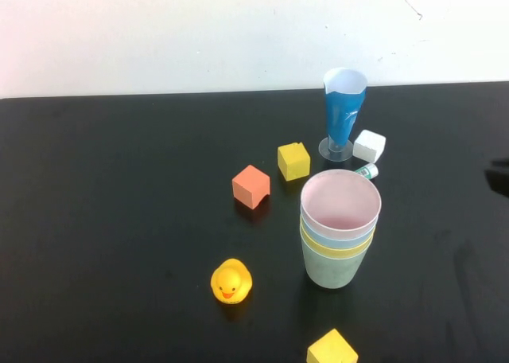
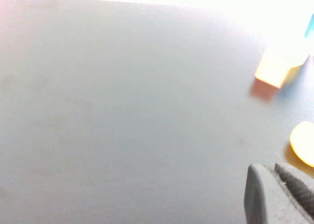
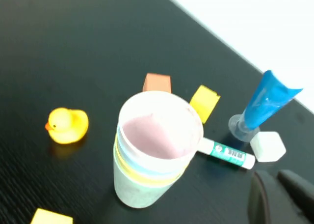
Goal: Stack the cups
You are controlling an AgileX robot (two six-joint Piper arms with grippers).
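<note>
The four cups (image 1: 339, 228) stand nested in one upright stack right of the table's (image 1: 119, 220) centre: mint green outermost, then yellow, light blue, and pale pink innermost. Just behind lie a glue stick (image 1: 367, 171), a white cube (image 1: 369, 146) and a blue cone glass (image 1: 343, 112); a yellow cube (image 1: 293, 161) and an orange cube (image 1: 250, 186) sit far-left, a rubber duck (image 1: 231, 282) near-left, another yellow cube (image 1: 332, 349) nearest. The right gripper (image 3: 275, 197), empty, hovers right of the stack, jaws nearly together. The left gripper (image 2: 279, 192), jaws pressed together, hangs over bare table to the left.
</note>
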